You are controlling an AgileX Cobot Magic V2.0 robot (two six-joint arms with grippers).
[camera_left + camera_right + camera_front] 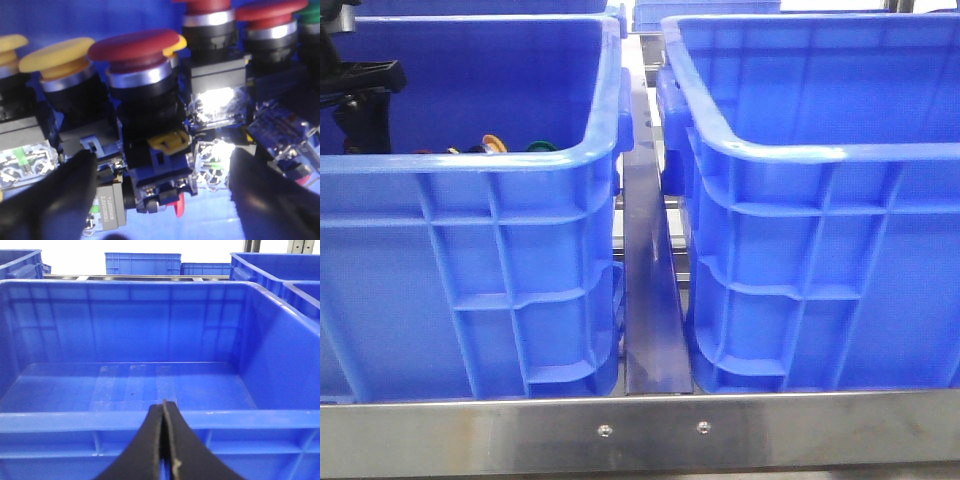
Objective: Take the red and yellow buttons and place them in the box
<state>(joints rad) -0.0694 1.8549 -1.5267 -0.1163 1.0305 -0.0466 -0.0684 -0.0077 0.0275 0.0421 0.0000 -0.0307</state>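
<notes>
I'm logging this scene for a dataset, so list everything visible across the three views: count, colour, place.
Crates: two in the front view, blue; left crate holding the buttons, right crate beside it; more blue crates behind.
Red buttons: three, dark red caps; nearest one between the left fingers, two behind it.
Yellow buttons: at least two, yellow caps, next to the red one.
Green button: one, green cap, partly out of frame.
Metal frame: one, silver, under the crates.
Left gripper: black, open around the nearest red button's body.
Right gripper: black, shut, before an empty crate.
</notes>
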